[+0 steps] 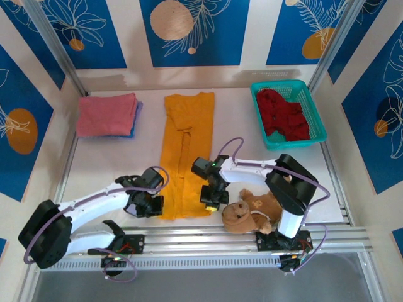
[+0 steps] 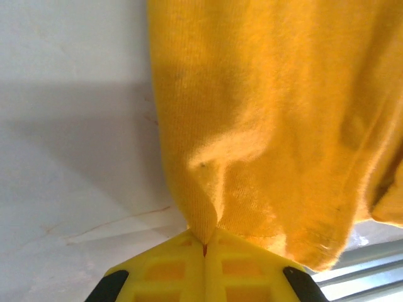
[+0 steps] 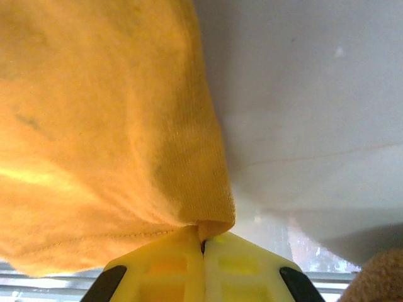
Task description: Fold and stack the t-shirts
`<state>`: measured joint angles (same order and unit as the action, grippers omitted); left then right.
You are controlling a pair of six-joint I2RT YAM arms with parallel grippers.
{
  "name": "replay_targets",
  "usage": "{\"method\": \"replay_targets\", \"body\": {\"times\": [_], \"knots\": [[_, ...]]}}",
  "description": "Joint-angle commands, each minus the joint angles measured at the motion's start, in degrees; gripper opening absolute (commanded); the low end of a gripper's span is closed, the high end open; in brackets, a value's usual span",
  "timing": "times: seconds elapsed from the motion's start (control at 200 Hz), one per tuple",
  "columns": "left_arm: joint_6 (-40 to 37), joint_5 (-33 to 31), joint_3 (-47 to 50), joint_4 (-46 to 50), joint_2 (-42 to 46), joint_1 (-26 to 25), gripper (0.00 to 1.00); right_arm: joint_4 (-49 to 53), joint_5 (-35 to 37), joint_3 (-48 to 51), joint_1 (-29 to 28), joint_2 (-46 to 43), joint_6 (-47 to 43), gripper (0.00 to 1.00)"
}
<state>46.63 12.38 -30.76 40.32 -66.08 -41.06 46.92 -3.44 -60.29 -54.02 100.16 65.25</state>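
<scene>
The mustard-orange t-shirt [image 1: 186, 151] lies as a long narrow strip down the middle of the table, sides folded in. My left gripper [image 1: 155, 206] is shut on its near left corner [image 2: 204, 217], and my right gripper [image 1: 212, 199] is shut on its near right corner [image 3: 211, 217]. In both wrist views the yellow jaws pinch a fold of orange cloth. A salmon-pink t-shirt [image 1: 106, 114] lies folded on top of a blue t-shirt [image 1: 137, 114] at the back left. The dark red t-shirt [image 1: 284, 116] sits crumpled in the basket.
The teal mesh basket [image 1: 315, 119] stands at the back right. A brown teddy bear [image 1: 249, 212] lies right beside my right arm near the table's front edge. Metal rails [image 1: 252, 242] run along the near edge.
</scene>
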Motion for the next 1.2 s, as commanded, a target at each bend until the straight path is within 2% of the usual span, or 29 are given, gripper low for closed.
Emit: {"method": "replay_targets", "body": {"times": [0.0,0.185,0.34,0.505,0.735,0.99,1.196], "knots": [[0.0,-0.5,-4.8,2.3,0.1,-0.6,0.00,0.3,-0.4,0.4,0.8,-3.7,0.4,0.00],[-1.6,0.4,-12.2,2.2,-5.4,0.3,0.00,-2.5,-2.4,0.9,5.3,-7.2,-1.2,0.00],[-6.8,0.0,-22.3,4.9,-12.3,4.1,0.00,-1.9,-3.8,-3.3,10.8,-6.1,-5.3,0.00],[-12.8,0.4,-32.4,7.6,-20.2,9.7,0.00,-0.5,-5.4,-10.9,16.9,-1.5,-10.5,0.00],[-17.4,3.5,-42.1,6.6,-28.8,17.2,0.00,2.3,-6.7,-23.6,22.7,6.9,-16.7,0.00],[-22.0,4.9,-54.9,9.0,-39.4,21.3,0.00,6.2,-7.1,-38.0,27.0,16.9,-20.4,0.00],[-22.7,6.3,-62.8,9.9,-46.4,25.2,0.00,5.8,-7.9,-43.3,29.7,21.5,-19.2,0.00]]}}
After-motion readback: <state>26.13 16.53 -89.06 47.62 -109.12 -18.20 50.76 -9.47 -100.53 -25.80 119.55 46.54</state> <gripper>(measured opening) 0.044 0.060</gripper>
